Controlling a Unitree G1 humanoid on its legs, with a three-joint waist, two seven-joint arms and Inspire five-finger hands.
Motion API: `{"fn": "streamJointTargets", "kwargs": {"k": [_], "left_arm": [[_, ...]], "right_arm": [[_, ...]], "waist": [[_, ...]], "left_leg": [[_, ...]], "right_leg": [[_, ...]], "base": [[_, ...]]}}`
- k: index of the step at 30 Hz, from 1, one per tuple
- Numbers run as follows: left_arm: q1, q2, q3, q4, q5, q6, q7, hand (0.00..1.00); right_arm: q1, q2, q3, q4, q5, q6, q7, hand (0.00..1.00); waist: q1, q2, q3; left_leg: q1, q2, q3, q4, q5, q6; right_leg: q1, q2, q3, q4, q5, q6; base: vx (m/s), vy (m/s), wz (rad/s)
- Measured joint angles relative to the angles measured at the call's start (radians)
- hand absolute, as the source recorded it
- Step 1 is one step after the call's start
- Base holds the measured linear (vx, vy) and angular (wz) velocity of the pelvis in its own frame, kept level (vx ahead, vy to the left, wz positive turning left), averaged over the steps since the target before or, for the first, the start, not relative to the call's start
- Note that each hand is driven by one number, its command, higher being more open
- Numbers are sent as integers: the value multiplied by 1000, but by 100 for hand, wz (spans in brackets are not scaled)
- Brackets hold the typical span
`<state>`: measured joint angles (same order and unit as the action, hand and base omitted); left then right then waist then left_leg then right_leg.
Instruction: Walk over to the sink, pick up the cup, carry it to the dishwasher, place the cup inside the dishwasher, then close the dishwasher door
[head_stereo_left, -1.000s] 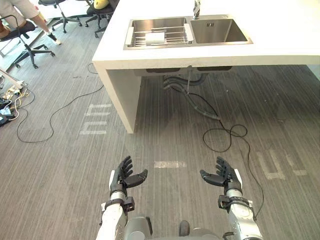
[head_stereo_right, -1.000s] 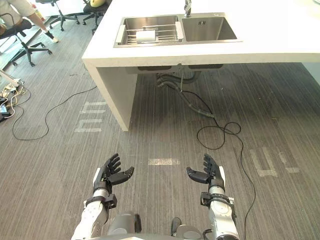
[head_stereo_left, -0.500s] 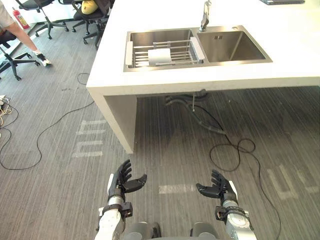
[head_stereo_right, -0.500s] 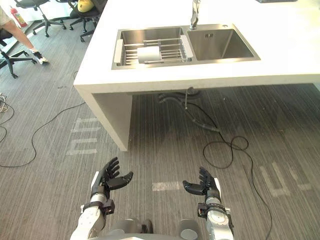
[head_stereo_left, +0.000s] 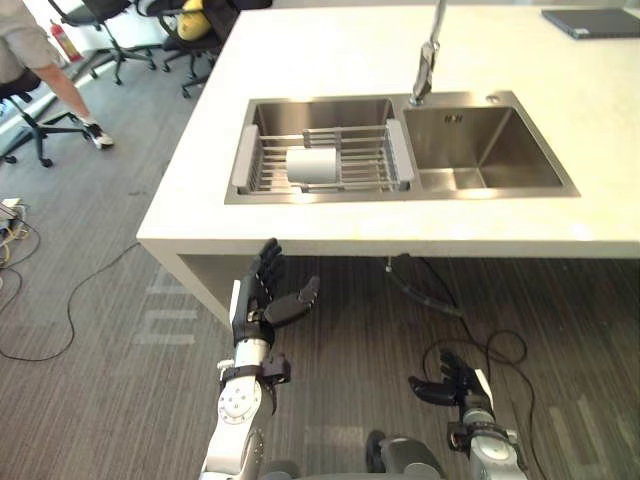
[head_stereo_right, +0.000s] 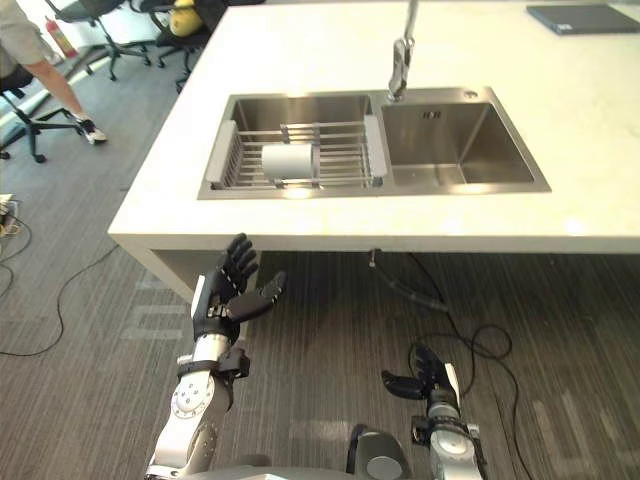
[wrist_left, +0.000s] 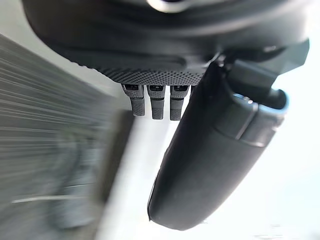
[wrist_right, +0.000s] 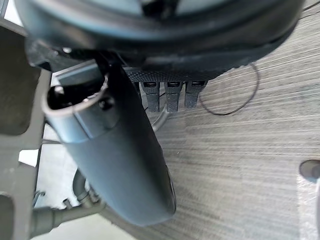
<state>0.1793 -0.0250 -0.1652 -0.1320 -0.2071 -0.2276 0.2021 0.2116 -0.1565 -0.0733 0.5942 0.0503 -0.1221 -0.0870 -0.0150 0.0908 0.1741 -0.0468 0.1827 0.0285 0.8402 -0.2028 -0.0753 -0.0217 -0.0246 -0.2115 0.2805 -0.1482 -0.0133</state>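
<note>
Approach done: sink (head_stereo_left: 480, 160) reached. Cup (head_stereo_left: 316, 165) lies in rack (head_stereo_left: 370, 165), well ahead of left hand (head_stereo_left: 262, 305). Left hand and right hand (head_stereo_left: 450, 382) spread, empty. Pickup onward pending.

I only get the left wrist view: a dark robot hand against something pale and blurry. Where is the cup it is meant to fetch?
Observer: The cup lies on its side on a wire rack in the left basin of the sink.
Operator: Is either robot hand holding anything?
Observer: No. The left robot hand is open in front of the counter edge; the right robot hand is open too, lower, over the floor.
Operator: Anybody nearby?
Observer: A person is off to the robot's left, away from the counter.
</note>
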Motion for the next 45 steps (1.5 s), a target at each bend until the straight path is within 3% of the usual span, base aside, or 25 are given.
{"fn": "streamJointTargets", "kwargs": {"k": [4,5,6,7,8,10,14,15,17,18,20,21,22,24,26,27,29,31,33,35,37,40,42,43,45], "left_arm": [[-3,0,3,-128,3,-33,42,90],[-3,-3,3,-155,11,-44,50,90],[-3,-7,2,-176,15,-50,55,90],[-10,-13,0,-185,20,-62,60,90],[-6,-6,-1,-186,20,-63,74,90],[-4,-1,-5,-189,20,-63,75,90],[-2,56,-75,-192,20,-63,74,90],[-2,62,-99,-193,25,-61,66,90],[-4,75,-144,-196,48,-58,45,90],[-4,86,-163,-209,57,-50,31,90],[-7,114,-185,-221,91,-47,22,90],[-9,124,-186,-224,104,-47,17,90],[-14,121,-185,-224,111,-47,18,90],[-21,121,-174,-222,111,-47,21,90],[-30,124,-162,-216,113,-47,21,90],[-34,119,-147,-198,130,-46,20,90],[-37,108,-147,-175,134,-37,15,90],[-55,115,-154,-162,162,-37,-3,90],[-79,121,-159,-161,172,-37,-16,90],[-88,132,-141,-160,171,-37,-16,90],[-95,138,-136,-161,171,-39,-16,90],[-114,152,-135,-160,193,-39,-19,90],[-119,160,-128,-152,221,-41,-20,90],[-120,175,-117,-148,240,-39,-22,90],[-121,187,-103,-140,257,-33,-29,90]], "right_arm": [[-6,9,-1,9,6,-1,-3,90],[-6,8,-1,10,6,-3,-3,90],[-4,2,-1,10,6,-8,-3,90],[-20,6,2,40,6,-11,-2,90],[-15,13,4,46,6,-5,3,90],[-27,14,5,55,6,-7,4,90],[-65,14,37,77,2,-5,4,90],[-66,14,41,77,-2,-5,4,90],[-70,15,41,78,-6,-4,5,90],[-61,21,40,79,-8,-4,4,90],[-35,27,41,82,-15,-2,7,90],[-25,27,41,84,-15,-1,12,90],[-25,27,41,84,-15,-1,14,90],[-28,27,43,83,-14,-1,25,90],[-26,27,44,82,-14,-1,30,90],[-20,11,43,86,-14,-2,33,90],[-24,-19,39,90,-14,-1,36,90],[-19,-28,28,83,-13,-1,36,90],[-7,-31,19,70,-13,-3,37,90],[16,-20,20,66,-6,-3,44,90],[18,-11,21,66,-3,-4,43,90],[-1,-12,20,72,0,-1,43,90],[-12,-12,21,86,0,0,44,90],[-12,0,23,86,1,-2,48,90],[-9,7,23,86,0,-1,52,90]], "waist": [[13,14,2],[20,15,2],[20,32,-1],[26,29,5],[27,6,-5],[30,2,-6],[40,-10,-6],[38,-15,-6],[21,-18,-9],[6,-34,-13],[-11,-56,-30],[-15,-60,-39],[-23,-58,-40],[-25,-46,-41],[-26,-57,-47],[-32,-47,-47],[-26,-7,-65],[-31,0,-69],[-28,-1,-61],[-20,-11,-53],[-11,-8,-55],[3,-13,-51],[2,1,-53],[1,-22,-49],[-1,-40,-42]], "left_leg": [[-157,13,45,-7,-126,25],[-181,-7,59,-127,-127,28],[-177,-17,62,-292,-54,25],[-152,-35,78,-360,-2,39],[-132,-80,86,-413,16,54],[-130,-114,85,-436,23,65],[-108,-131,129,-441,-23,85],[-93,-134,142,-439,-42,90],[-46,-136,167,-438,-74,93],[-12,-148,170,-445,-88,98],[38,-156,162,-467,-105,103],[67,-153,154,-487,-111,98],[91,-140,147,-507,-112,92],[117,-107,129,-524,-112,85],[129,-89,121,-506,-121,62],[150,-74,109,-480,-150,18],[151,-43,91,-479,-137,20],[160,-40,87,-474,-84,20],[122,-23,57,-365,-55,-9],[49,15,54,-139,11,-24],[7,11,52,-96,-69,-12],[-65,-56,16,-282,-109,11],[-50,-73,0,-444,-7,33],[-27,-95,9,-474,0,42],[-7,-117,25,-503,10,58]], "right_leg": [[80,-16,-6,-58,1,8],[84,-35,-3,-48,-12,35],[81,-42,-1,-23,-33,66],[75,-59,19,25,-75,103],[71,-80,58,21,-87,95],[73,-98,83,-11,-83,104],[69,-122,123,-5,-94,117],[61,-130,137,35,-109,132],[-30,-149,160,273,-117,160],[-76,-173,154,408,-100,186],[-136,-198,142,566,-84,150],[-159,-200,122,584,-120,102],[-199,-188,93,577,-158,64],[-270,-143,63,520,-184,40],[-298,-104,42,308,-117,36],[-272,-95,28,239,2,5],[-233,-54,18,200,-6,-8],[-180,-47,-1,153,-9,-10],[-112,-33,-26,83,-5,-17],[-12,-8,-36,-9,9,-31],[38,-6,-29,-69,16,-46],[55,-20,2,-109,40,-24],[59,-9,36,-91,38,8],[60,-23,71,-95,37,20],[61,-47,83,-102,38,28]], "base": [[182,101,8],[151,212,3],[189,284,3],[165,206,12],[167,177,19],[138,99,20],[150,87,-26],[200,80,-46],[206,79,-35],[241,53,0],[272,10,14],[297,-50,20],[298,-72,15],[330,-166,14],[377,-229,19],[222,-122,10],[293,-139,-4],[253,-166,22],[175,-149,34],[122,-56,11],[114,5,-7],[96,94,-27],[122,182,-36],[152,200,-30],[105,148,-15]]}}
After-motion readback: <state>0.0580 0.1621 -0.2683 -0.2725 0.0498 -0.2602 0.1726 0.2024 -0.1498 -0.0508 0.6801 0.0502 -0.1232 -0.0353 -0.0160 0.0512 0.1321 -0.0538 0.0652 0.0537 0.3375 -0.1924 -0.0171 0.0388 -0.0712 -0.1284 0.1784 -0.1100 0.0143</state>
